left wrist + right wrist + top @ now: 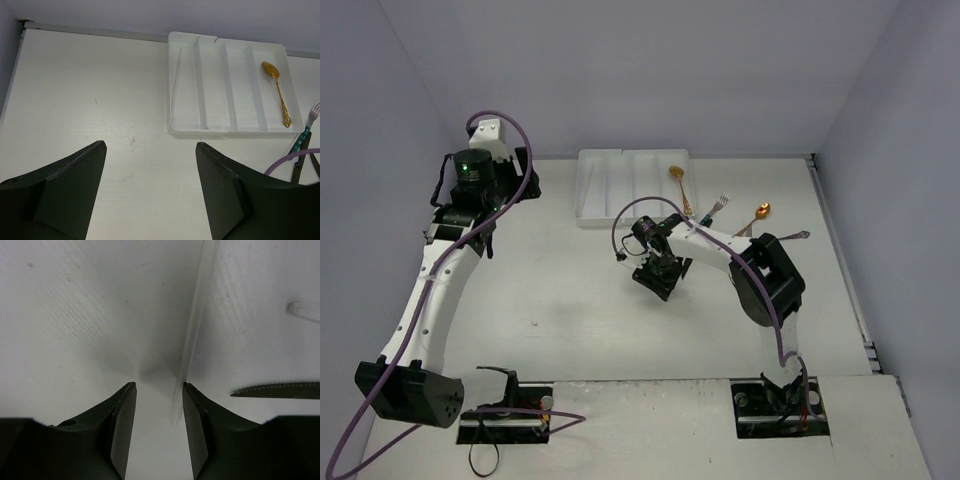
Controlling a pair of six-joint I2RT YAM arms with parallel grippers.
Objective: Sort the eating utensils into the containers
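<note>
The white tray (618, 188) lies at the back of the table, and one gold spoon (680, 186) rests in its right-hand compartment. In the left wrist view the same tray (227, 41) and gold spoon (277, 93) lie ahead. A teal-handled fork (716, 209), a second gold spoon (760, 212) and a silver piece (796, 237) lie on the table right of the tray. My left gripper (150, 145) is open and empty, left of the tray. My right gripper (658, 280) points down at the table, open (159, 385). A slim clear strip (192, 335) runs between its tips, close to the right finger. A black serrated knife tip (280, 389) lies to its right.
The teal-handled fork (306, 127) and a purple cable (290, 161) show at the right edge of the left wrist view. Walls close the table at the back and both sides. The right arm's elbow (767, 280) hangs over the table's right half.
</note>
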